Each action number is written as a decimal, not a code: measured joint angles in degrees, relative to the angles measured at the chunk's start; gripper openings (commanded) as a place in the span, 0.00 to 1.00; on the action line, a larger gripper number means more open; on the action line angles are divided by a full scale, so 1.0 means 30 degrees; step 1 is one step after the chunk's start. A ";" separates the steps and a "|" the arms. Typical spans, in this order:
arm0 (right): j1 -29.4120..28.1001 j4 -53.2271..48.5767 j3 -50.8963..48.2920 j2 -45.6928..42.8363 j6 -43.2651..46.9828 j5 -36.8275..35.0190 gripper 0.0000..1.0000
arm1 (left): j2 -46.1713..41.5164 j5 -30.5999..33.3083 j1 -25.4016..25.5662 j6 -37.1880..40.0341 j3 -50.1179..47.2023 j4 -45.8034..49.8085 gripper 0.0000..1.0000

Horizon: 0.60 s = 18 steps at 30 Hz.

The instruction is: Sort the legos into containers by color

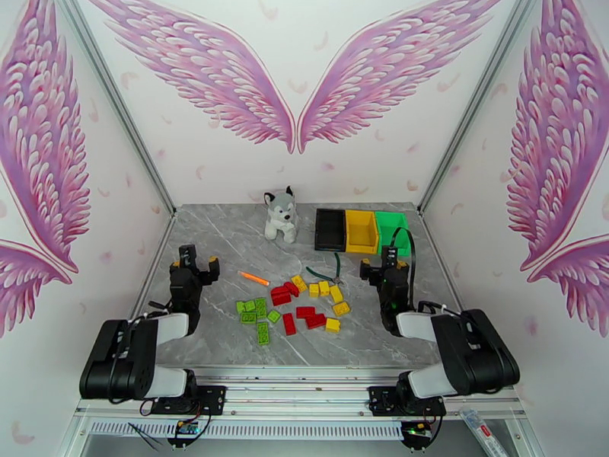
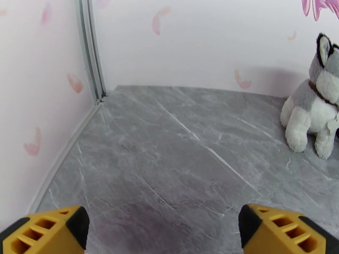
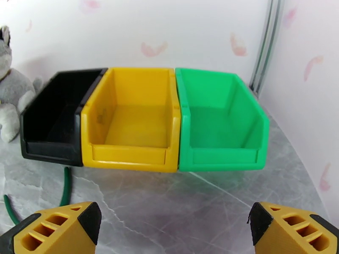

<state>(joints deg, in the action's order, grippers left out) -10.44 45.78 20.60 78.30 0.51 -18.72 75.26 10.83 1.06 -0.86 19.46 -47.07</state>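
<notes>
A: Both the left fingers (image 2: pixel 46 231) and the right fingers (image 3: pixel 55 229) stand apart, holding nothing. Where to start?

B: The legos (image 1: pixel 293 302) lie mid-worktop (image 1: pixel 221 238); the containers (image 3: pixel 140 119) sit far right. I'd take an outlying yellow from above.

A: Obstacles?

B: The pliers (image 1: pixel 327 272) lie just beyond the yellows. The orange stick (image 1: pixel 253 278) and the plush husky (image 1: pixel 279 215) sit clear.

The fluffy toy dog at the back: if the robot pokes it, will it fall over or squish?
The toy dog looks soft and furry, so it would probably squish a bit. It sits upright on small paws, so a push near its head would likely tip it over.
</notes>
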 measured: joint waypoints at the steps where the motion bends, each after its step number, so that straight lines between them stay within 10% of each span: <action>1: -0.0350 -0.0255 0.0000 -0.0794 0.0095 -0.0284 0.99 | -0.0838 0.0248 0.0342 0.0022 -0.0007 0.0153 0.99; 8: -0.1384 -0.6521 0.1173 -0.6390 -0.2754 -0.1056 0.99 | -0.6768 0.0845 0.1698 -0.1902 0.0007 0.2943 0.99; 18: -0.1384 -1.4892 0.4189 -1.0979 -0.7978 0.3330 0.84 | -1.1154 0.0335 0.1399 -1.1956 0.0401 0.7045 0.99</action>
<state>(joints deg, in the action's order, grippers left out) -14.59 1.10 33.17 45.36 -23.42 -8.73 41.80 11.84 5.26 -36.73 20.67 -25.93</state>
